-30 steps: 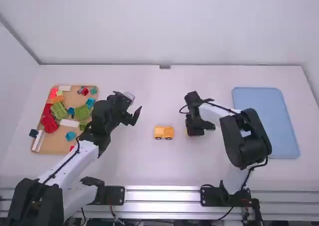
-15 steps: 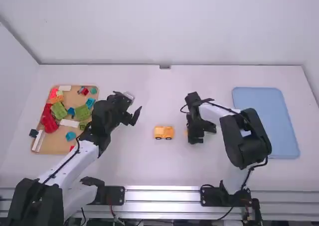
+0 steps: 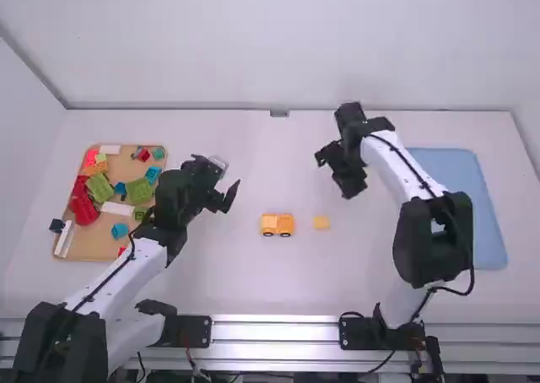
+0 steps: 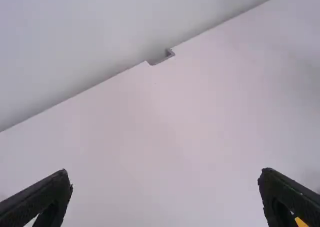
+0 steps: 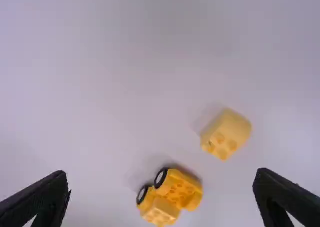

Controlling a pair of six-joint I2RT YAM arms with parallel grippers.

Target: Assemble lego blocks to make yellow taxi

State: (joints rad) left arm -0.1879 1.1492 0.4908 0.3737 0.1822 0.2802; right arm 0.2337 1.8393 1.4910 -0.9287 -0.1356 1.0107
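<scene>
High view, twelve pointing away from bases. Right pincer [image 3: 334,179] is standing wide open, holding nothing; left pincer [image 3: 221,171], likewise, at its nine o'clock. Yellow block [image 3: 321,223] is lying near right pincer's six; yellow vehicle [image 3: 277,224] is sitting at block's nine.

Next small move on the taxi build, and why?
I'd lower the right tool over the loose yellow plastic block and grip it, probably to stack on the yellow plastic car with black wheels. The tool is open and empty, and the block sits apart from the car on bare table.
</scene>
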